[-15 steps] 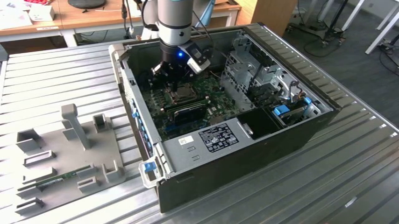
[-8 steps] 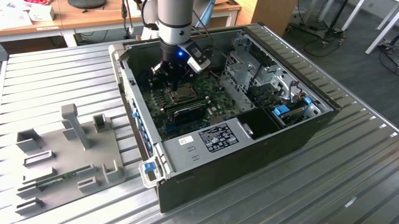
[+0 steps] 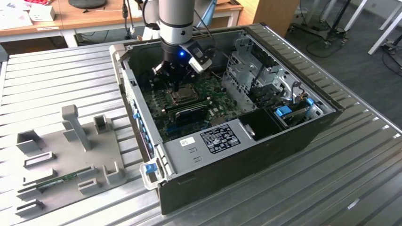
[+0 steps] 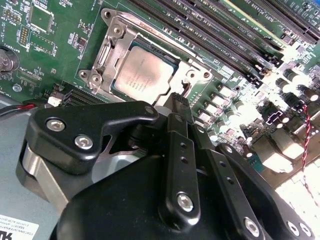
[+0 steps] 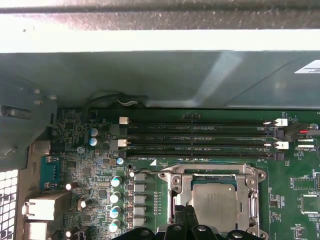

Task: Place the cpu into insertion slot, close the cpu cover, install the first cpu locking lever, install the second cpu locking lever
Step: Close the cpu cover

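A ribbed grey metal table (image 3: 351, 179) bears an open black computer case (image 3: 251, 165). The dull silver square cpu (image 4: 145, 75) lies in the dark insertion slot (image 3: 183, 94), with the thin silvery cpu cover (image 4: 117, 42) flat around it. The black gripper (image 4: 179, 102) has its jaws clenched together at the cover's edge.

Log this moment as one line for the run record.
cpu: in place, seen through the cover's window | cpu cover: down flat around it | gripper: fingers shut, tips by the cover's edge, contact unclear
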Motion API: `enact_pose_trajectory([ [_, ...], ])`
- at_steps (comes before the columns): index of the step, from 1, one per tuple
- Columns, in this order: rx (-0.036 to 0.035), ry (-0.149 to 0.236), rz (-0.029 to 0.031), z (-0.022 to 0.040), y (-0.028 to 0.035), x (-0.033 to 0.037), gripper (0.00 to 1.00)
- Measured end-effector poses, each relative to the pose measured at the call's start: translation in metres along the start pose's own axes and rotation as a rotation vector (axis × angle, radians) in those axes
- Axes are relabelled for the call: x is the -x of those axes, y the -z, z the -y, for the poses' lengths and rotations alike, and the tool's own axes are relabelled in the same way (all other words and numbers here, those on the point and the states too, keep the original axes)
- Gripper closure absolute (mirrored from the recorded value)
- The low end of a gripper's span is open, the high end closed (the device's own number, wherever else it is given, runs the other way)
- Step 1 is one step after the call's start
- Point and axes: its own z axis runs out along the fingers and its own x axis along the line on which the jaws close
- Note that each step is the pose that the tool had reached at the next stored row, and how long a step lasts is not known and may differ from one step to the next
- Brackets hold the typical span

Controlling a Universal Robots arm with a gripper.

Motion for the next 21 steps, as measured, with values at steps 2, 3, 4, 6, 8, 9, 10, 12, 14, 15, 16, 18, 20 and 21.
enact_pose_trajectory([
  [2,-0.0001,0.000,-0.0001,0.0000,0.0002,0.0000,0.90],
  [3,-0.0002,0.000,-0.0002,0.0000,0.0002,0.0000,0.90],
  [4,-0.0002,0.000,-0.0002,0.0000,0.0004,0.0000,0.90],
  [6,-0.0006,0.000,-0.0004,0.0000,0.0017,0.0000,0.90],
  [8,-0.0002,0.000,-0.0002,-0.0002,0.0030,0.0001,0.90],
  [9,0.0000,0.000,0.0000,-0.0002,0.0030,0.0001,0.90],
  [10,0.0000,0.000,0.0000,-0.0002,0.0030,0.0001,0.90],
  [12,0.0000,0.000,0.0000,-0.0002,0.0030,0.0001,0.90],
  [14,-0.0003,0.000,-0.0002,-0.0002,0.0031,0.0013,0.90],
  [15,-0.0004,0.000,-0.0002,-0.0002,0.0031,0.0026,0.90],
  [16,-0.0002,0.000,-0.0002,-0.0002,0.0030,0.0042,0.90],
  [18,-0.0002,0.000,-0.0001,-0.0002,0.0029,0.0076,0.90],
  [20,-0.0002,0.000,-0.0001,-0.0002,0.0027,0.0119,0.90],
  [21,-0.0002,0.000,-0.0001,-0.0002,0.0027,0.0143,0.90],
])
